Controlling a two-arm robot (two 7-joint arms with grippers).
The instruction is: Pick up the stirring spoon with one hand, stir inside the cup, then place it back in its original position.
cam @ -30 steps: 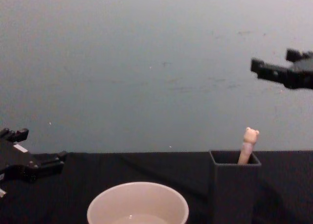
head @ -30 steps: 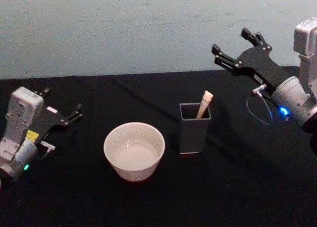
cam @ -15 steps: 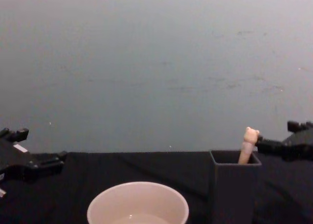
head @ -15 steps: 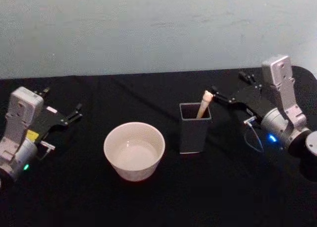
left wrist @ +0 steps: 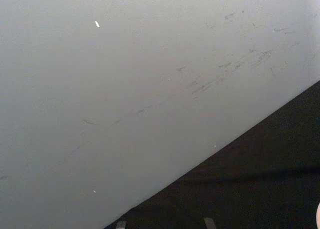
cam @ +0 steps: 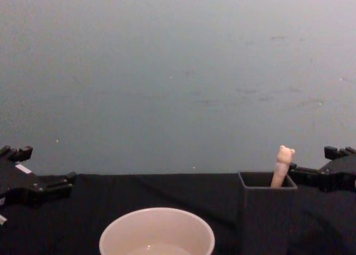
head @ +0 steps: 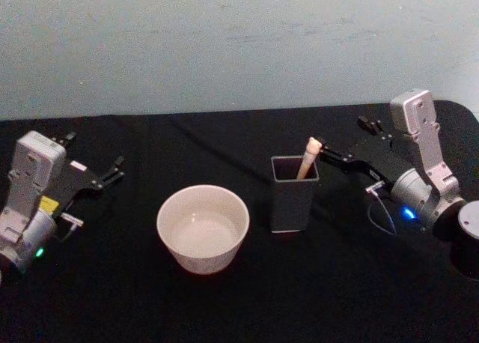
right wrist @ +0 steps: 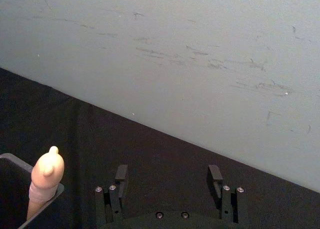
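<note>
- Head view shows you the stirring spoon standing tilted in the dark holder, bear head above the rim, just right of the cup on the black table.
- Your right gripper hangs beside the spoon's handle, fingers spread, touching nothing.
- Your left gripper sits parked far left, fingers apart and empty.
</note>
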